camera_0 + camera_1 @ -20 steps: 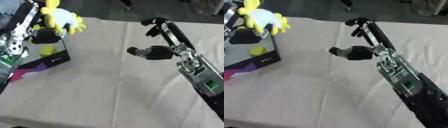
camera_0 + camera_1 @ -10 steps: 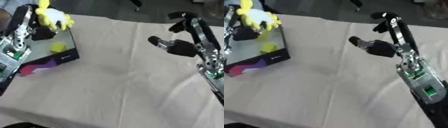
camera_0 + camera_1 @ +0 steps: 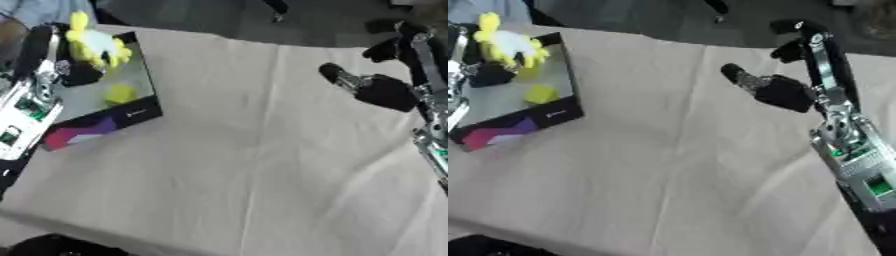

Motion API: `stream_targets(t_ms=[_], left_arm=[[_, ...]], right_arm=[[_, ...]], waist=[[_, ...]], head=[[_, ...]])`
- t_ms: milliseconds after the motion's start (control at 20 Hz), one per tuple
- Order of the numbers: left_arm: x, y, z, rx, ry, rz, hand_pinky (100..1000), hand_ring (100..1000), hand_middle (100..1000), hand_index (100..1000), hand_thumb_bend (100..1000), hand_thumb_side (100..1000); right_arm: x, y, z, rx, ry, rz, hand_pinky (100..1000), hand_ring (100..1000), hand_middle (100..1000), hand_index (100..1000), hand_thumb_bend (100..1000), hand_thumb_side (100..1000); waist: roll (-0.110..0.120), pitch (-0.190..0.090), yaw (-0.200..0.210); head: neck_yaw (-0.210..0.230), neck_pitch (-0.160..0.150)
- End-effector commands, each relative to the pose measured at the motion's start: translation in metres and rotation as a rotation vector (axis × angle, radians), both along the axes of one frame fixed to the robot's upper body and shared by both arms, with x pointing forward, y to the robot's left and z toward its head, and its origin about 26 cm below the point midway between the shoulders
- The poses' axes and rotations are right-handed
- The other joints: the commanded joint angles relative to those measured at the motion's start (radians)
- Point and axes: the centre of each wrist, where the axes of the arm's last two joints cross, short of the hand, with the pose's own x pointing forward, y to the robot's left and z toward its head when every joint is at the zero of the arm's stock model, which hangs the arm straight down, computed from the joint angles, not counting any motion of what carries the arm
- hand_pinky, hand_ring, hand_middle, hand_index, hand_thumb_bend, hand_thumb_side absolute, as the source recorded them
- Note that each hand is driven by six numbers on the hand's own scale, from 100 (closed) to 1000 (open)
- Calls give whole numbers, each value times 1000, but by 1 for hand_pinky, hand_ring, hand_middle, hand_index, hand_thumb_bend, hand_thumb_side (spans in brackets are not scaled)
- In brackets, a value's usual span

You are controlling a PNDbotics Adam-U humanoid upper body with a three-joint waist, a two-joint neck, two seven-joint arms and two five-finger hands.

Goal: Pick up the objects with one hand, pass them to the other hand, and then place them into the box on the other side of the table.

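One box (image 3: 105, 107) sits at the table's left edge, a small yellow piece (image 3: 120, 93) inside. Left hand (image 3: 79, 70) grasps a yellow-and-white toy (image 3: 94, 45) over it. Right hand (image 3: 776, 92) hangs released above the beige cloth (image 3: 245, 165).

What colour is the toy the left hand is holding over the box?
Yellow and white toy, clearest in the left eye view.

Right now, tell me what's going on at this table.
The left robot hand holds a yellow and white soft toy over the open box at the table's left side, not yet let go. A small yellow object already lies inside the box. The right robot hand hangs over the cloth-covered table on the right, holding nothing.
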Motion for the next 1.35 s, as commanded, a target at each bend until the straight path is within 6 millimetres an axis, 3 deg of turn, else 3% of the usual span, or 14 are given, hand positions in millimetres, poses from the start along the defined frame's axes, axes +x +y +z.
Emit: stream_targets(t_ms=[50,200,350,450,650,850,1000,1050,1200,1350], left_arm=[[4,10,10,19,-32,30,778,446,306,500,420,118],[6,11,6,42,-16,29,846,604,534,772,668,370],[7,12,3,69,14,19,898,725,656,839,850,513],[7,13,3,86,19,22,925,758,711,888,897,567],[6,16,6,94,-4,32,924,755,708,885,969,596],[4,17,8,76,-17,45,913,739,687,872,935,545],[2,16,13,41,-52,60,913,704,649,833,719,528],[0,14,18,10,-85,60,908,673,630,819,654,557],[-10,10,32,-131,-241,2,894,598,611,790,629,611],[-19,6,35,-326,-338,-126,907,617,656,816,446,714]], right_arm=[[0,-6,10,-2,-35,-14,646,605,728,764,719,391],[0,-7,10,-1,-37,-18,646,604,727,765,719,390],[0,-7,10,-6,-39,-25,649,605,728,767,718,390],[-1,-8,8,-10,-38,-27,648,603,727,766,718,389],[-1,-9,9,0,-40,-30,645,600,724,765,717,386],[-3,-9,10,7,-47,-33,645,600,724,764,717,385],[-4,-11,11,13,-53,-41,643,600,724,764,716,385],[-4,-13,12,19,-60,-47,644,602,726,764,715,384],[-6,-21,21,29,-105,-92,651,611,733,767,711,381],[-7,-37,30,41,-153,-175,659,614,745,774,675,416]], waist=[[-9,-7,0],[-10,-8,0],[-11,-8,-1],[-12,-8,-1],[-12,-8,0],[-11,-8,0],[-12,-8,0],[-12,-8,0],[-14,-7,0],[-17,-6,-4]], head=[[6,-2],[7,-2],[2,-2],[-3,-2],[-16,-2],[-30,-2],[-41,-2],[-55,-2],[-116,-2],[-167,-2]])
